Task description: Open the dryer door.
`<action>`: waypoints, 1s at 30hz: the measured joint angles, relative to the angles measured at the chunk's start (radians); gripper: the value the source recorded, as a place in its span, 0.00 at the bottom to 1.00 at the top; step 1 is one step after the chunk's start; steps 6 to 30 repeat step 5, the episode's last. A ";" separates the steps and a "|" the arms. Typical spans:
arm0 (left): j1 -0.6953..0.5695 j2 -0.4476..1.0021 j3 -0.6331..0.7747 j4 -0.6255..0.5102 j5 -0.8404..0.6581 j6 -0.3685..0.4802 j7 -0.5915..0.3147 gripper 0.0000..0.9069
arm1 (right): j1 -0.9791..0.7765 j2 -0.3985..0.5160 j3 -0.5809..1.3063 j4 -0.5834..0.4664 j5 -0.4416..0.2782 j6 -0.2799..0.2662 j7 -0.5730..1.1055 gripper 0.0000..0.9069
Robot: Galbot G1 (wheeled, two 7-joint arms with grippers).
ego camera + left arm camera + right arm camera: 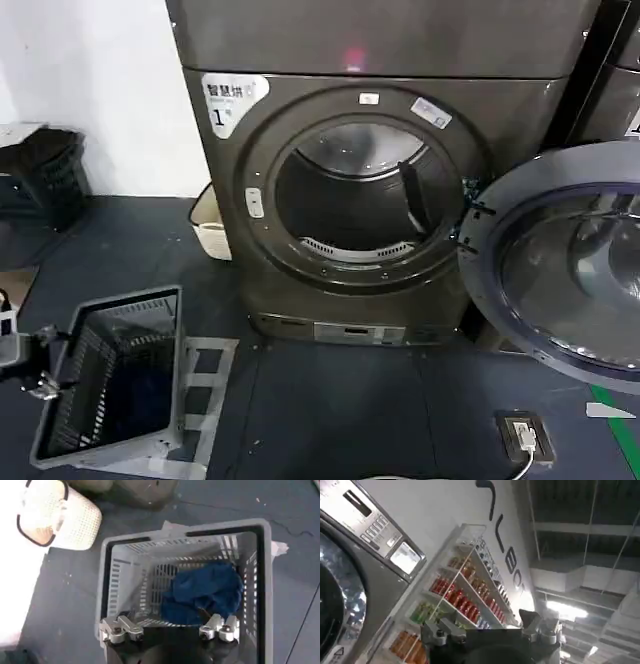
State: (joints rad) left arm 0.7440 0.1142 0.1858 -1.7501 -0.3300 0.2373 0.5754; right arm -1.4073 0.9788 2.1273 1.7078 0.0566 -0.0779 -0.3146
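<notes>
The dryer (500,110), dark bronze-grey with a white "1" label (225,105), stands at the back. Its drum opening (350,195) is uncovered. The dryer door (565,265) hangs swung out to the right with its grey inner face and glass towards me. My left gripper (30,375) sits low at the far left beside a grey basket (60,400). In the left wrist view the left gripper (170,625) is open above that basket (185,530), nothing between its fingers. My right gripper (487,627) is open and holds nothing, pointing up past a machine front (350,580).
A blue cloth (205,590) lies in the grey basket. A white perforated basket (207,225) stands left of the dryer. Black crates (40,175) are at far left, a second dark machine (615,90) at right, a floor socket (525,437) in front. Bottle shelves (465,585) line a wall.
</notes>
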 joint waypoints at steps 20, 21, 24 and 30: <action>0.053 0.006 -0.055 0.003 -0.001 -0.001 0.001 1.00 | 0.000 0.000 0.002 -0.001 -0.002 0.001 0.000 1.00; 0.053 0.006 -0.055 0.003 -0.001 -0.001 0.001 1.00 | 0.000 0.000 0.002 -0.001 -0.002 0.001 0.000 1.00; 0.053 0.006 -0.055 0.003 -0.001 -0.001 0.001 1.00 | 0.000 0.000 0.002 -0.001 -0.002 0.001 0.000 1.00; 0.053 0.006 -0.055 0.003 -0.001 -0.001 0.001 1.00 | 0.000 0.000 0.002 -0.001 -0.002 0.001 0.000 1.00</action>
